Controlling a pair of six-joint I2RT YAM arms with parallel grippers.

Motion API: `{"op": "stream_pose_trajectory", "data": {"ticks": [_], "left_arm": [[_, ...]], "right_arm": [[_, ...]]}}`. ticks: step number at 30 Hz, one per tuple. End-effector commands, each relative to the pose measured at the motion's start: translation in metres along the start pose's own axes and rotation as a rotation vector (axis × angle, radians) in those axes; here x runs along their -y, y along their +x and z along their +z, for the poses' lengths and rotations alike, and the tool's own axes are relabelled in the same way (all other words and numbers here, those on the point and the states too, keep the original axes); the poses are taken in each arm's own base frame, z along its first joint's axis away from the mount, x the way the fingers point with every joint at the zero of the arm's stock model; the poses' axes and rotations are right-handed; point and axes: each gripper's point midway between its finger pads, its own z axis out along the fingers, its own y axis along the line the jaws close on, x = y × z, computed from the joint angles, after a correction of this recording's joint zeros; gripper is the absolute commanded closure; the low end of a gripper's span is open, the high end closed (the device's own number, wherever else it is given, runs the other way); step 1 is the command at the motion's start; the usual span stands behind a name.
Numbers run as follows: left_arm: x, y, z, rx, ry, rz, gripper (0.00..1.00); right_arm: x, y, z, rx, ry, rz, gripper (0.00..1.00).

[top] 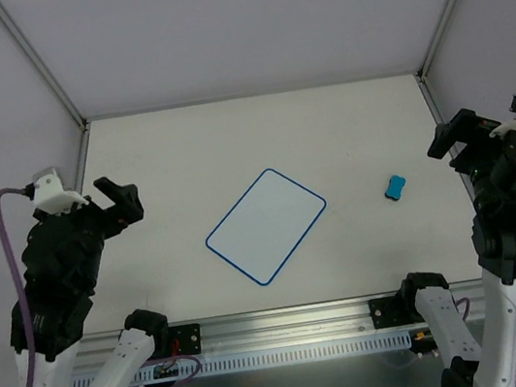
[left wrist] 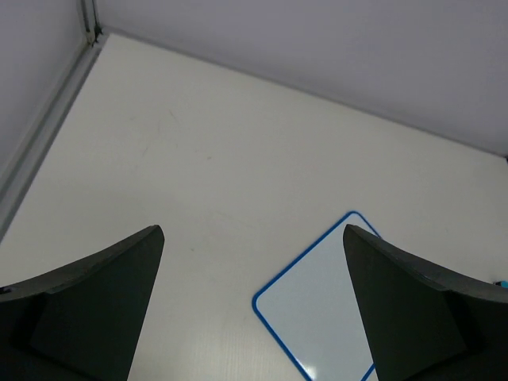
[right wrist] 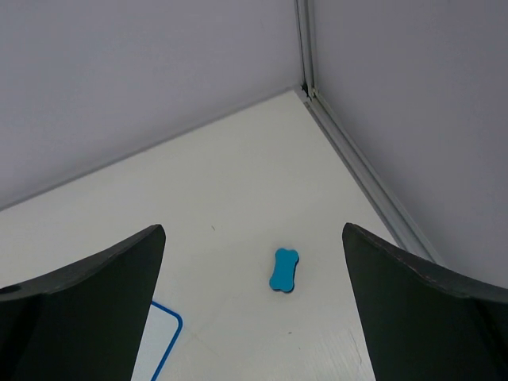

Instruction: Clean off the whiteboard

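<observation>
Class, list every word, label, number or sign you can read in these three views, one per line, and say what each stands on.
No text can be read in any view.
The whiteboard is blank: no writing shows on it.
The eraser shows no label or brand.

Left gripper (left wrist: 252,232): two black wedge-shaped fingers (left wrist: 95,309) at the lower corners, spread wide, holding nothing. Between them a blank white rectangular whiteboard with thin blue border (left wrist: 313,321) lies diagonally on the pale counter (left wrist: 222,159), partly hidden by one finger.
</observation>
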Motion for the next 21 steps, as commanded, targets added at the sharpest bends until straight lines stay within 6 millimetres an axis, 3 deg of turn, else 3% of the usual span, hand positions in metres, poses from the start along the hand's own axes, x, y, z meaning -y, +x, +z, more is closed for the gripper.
{"op": "stream_pose_trajectory", "data": {"ticks": [1, 5, 11, 16, 21], "left_arm": [[-0.019, -0.034, -0.033, 0.124, -0.041, 0.038, 0.01], [-0.026, -0.056, -0.067, 0.229, -0.020, 0.031, 0.01], [-0.036, -0.072, -0.099, 0.323, -0.004, 0.020, 0.01], [-0.045, -0.075, -0.116, 0.374, -0.011, 0.003, 0.01], [-0.049, -0.073, -0.119, 0.382, -0.020, 0.000, 0.01]], "right_arm": [[-0.004, -0.023, -0.028, 0.083, -0.047, -0.043, 0.01], [-0.012, -0.033, -0.049, 0.139, -0.106, -0.070, 0.01], [-0.006, -0.044, -0.078, 0.234, -0.126, -0.105, 0.01], [-0.002, -0.047, -0.089, 0.275, -0.147, -0.127, 0.01], [0.002, -0.047, -0.093, 0.306, -0.153, -0.142, 0.01]]}}
